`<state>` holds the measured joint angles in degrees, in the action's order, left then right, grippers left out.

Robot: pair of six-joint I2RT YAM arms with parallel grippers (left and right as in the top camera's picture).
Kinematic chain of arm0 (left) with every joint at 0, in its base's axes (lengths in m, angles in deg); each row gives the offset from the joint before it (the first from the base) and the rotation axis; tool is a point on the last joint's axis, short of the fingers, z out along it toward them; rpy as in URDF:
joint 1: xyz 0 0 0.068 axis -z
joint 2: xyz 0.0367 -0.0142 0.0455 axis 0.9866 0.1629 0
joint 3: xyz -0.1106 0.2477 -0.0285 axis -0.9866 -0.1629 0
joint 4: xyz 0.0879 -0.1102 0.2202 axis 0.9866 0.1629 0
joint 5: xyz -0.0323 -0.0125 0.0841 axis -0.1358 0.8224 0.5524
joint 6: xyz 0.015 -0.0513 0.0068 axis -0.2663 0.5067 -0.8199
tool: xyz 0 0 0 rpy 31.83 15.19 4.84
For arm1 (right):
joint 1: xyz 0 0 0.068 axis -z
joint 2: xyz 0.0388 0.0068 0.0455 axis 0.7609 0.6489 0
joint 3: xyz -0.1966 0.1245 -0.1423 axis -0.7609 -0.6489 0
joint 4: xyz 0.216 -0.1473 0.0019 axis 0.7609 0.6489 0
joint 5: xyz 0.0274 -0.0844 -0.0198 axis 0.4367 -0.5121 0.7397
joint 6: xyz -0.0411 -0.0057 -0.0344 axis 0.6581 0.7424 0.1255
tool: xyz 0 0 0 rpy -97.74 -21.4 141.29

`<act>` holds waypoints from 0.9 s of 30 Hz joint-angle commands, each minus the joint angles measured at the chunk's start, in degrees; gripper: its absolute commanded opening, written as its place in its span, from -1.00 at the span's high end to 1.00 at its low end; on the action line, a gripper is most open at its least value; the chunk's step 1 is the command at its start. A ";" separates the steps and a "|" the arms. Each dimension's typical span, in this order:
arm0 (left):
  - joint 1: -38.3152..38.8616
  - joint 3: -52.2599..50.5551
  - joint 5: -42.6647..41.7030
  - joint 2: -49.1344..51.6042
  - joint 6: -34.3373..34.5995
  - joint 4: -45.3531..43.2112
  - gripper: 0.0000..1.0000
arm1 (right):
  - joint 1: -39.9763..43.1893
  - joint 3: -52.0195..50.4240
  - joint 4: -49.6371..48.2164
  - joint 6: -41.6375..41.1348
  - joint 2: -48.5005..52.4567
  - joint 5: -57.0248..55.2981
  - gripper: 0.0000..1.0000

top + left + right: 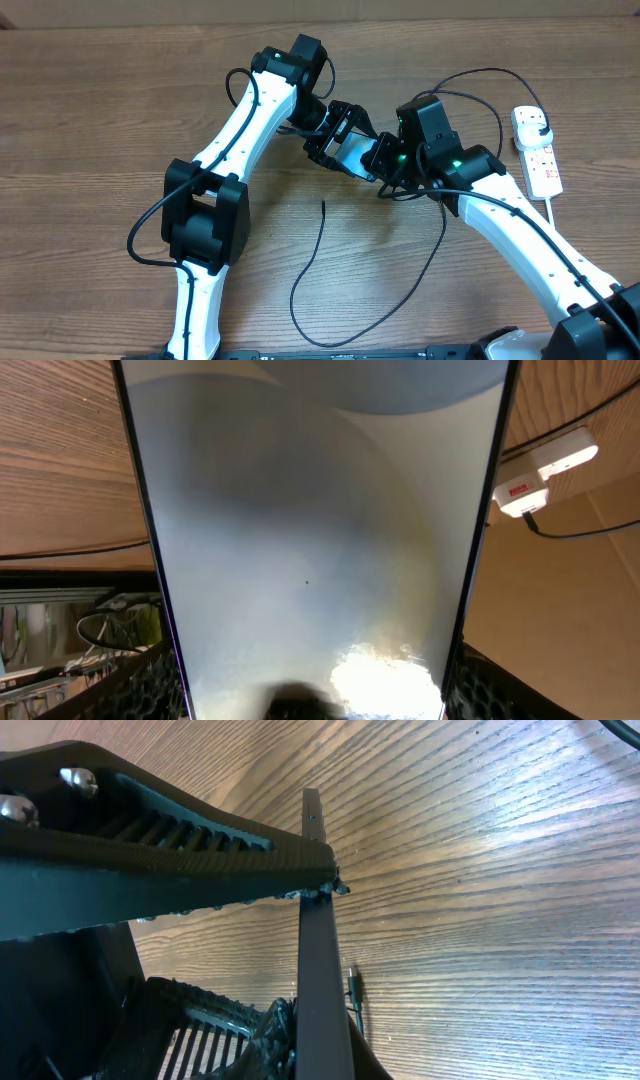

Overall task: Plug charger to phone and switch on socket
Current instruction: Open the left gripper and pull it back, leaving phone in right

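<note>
A: Where's the phone (pixel 351 158)?
B: We note it raised mid-table (pixel 100 100), the left gripper (pixel 338 138) clamped wide across it and the right gripper (pixel 378 166) pinched narrow on its edge.
A: Charger (pixel 323 206) tip?
B: Below on the table, apart from both.

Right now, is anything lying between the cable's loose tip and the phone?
Nothing visible does. The charger tip lies loose on the table near the phone. However, both the left gripper and the right gripper are clamped on the phone.
</note>
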<state>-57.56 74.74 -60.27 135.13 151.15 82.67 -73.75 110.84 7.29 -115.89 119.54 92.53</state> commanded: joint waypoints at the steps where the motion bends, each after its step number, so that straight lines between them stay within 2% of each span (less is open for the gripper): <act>1: 0.33 1.66 -2.05 0.31 0.57 0.00 0.91 | -0.22 1.07 -0.13 0.52 0.28 -0.42 0.89; 4: 0.33 1.66 -2.03 0.31 0.55 0.00 0.88 | -0.22 1.07 -0.15 0.50 0.28 -0.42 0.92; 5: 0.33 1.66 -2.03 0.31 0.55 0.00 0.79 | -0.22 1.09 -0.15 0.50 0.28 -0.39 0.92; 16: 0.15 1.66 -2.08 0.31 0.52 0.00 -0.76 | -0.15 1.09 -0.85 0.50 0.26 -0.39 0.92; 18: 0.11 1.66 -2.27 0.31 0.24 0.00 -0.99 | -0.15 1.09 -1.05 0.50 0.26 -0.37 0.92; 27: -2.23 1.66 -7.04 0.31 -9.84 0.00 -1.00 | 0.85 1.16 -1.49 0.48 0.26 0.24 0.92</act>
<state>-58.30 75.05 -63.20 135.13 147.17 82.65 -73.62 110.84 6.63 -116.15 119.71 91.99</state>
